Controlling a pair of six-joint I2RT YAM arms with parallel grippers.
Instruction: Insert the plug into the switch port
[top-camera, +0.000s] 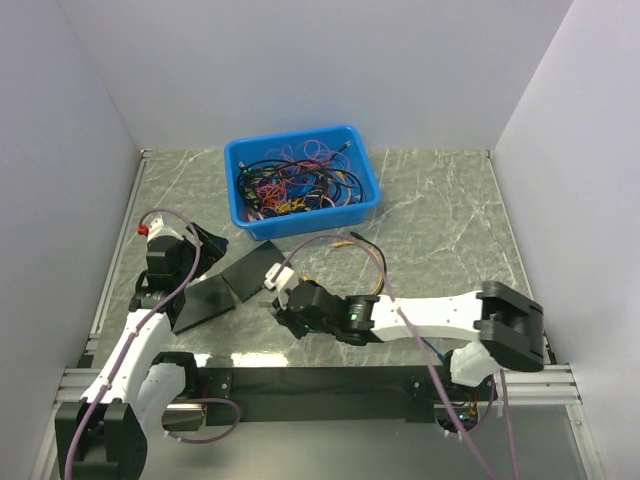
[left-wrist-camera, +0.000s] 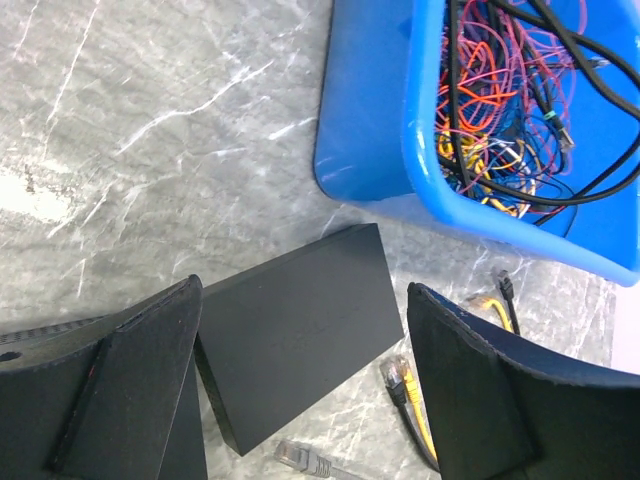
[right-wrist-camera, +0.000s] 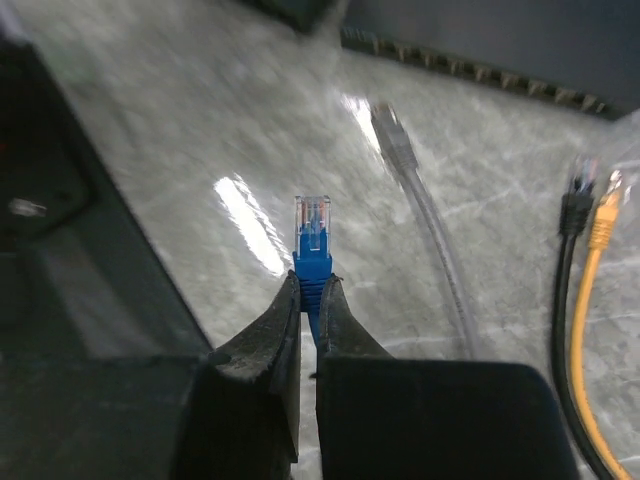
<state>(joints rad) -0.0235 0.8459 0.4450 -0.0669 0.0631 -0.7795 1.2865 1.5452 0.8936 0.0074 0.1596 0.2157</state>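
A blue plug (right-wrist-camera: 312, 240) with a clear tip sticks out forward from my right gripper (right-wrist-camera: 310, 285), which is shut on its boot well above the table. The black switch (right-wrist-camera: 480, 30) lies ahead of it, a row of ports (right-wrist-camera: 450, 62) along its near edge. In the top view this gripper (top-camera: 282, 310) sits right of the switch (top-camera: 255, 268). My left gripper (left-wrist-camera: 303, 300) is open above the switch (left-wrist-camera: 295, 330), one finger (left-wrist-camera: 140, 380) on each side and neither touching it.
A blue bin (top-camera: 310, 222) full of tangled cables stands behind the switch. Loose on the table lie a grey plug (right-wrist-camera: 390, 125) and a black plug (right-wrist-camera: 578, 190) beside a yellow plug (right-wrist-camera: 605, 200). White walls close in three sides.
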